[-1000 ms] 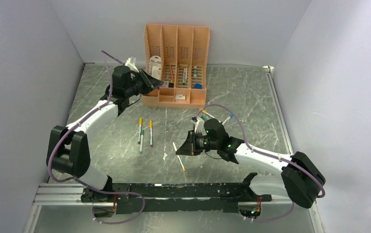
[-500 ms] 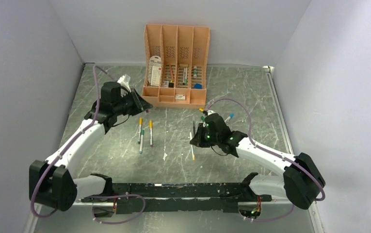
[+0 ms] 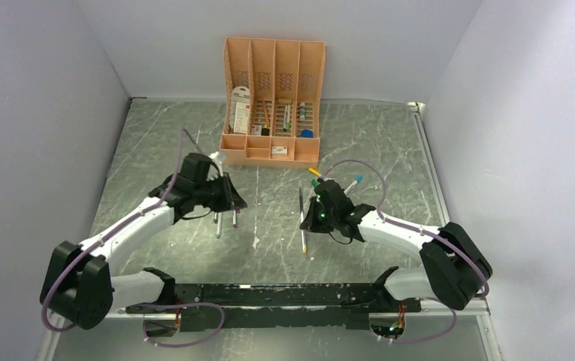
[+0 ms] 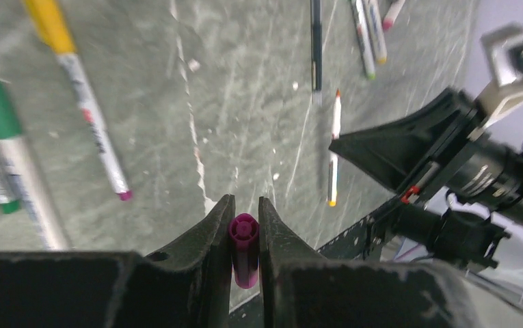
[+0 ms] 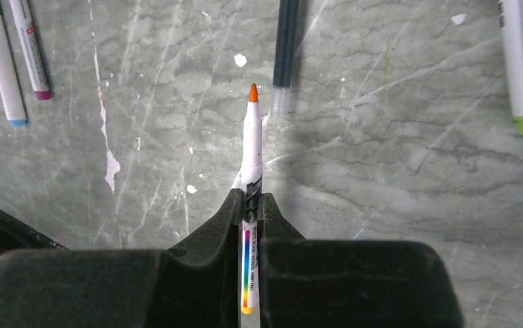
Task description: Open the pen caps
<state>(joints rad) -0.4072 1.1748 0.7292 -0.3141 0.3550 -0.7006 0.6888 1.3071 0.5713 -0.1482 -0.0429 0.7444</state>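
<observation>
While snug around cap (image 4: 244,249), left tool (image 4: 245,205)

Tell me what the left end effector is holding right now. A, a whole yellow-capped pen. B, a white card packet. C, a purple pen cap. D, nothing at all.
C: the left wrist view shows the short purple pen cap pinched between the closed jaws of the left end effector.
</observation>
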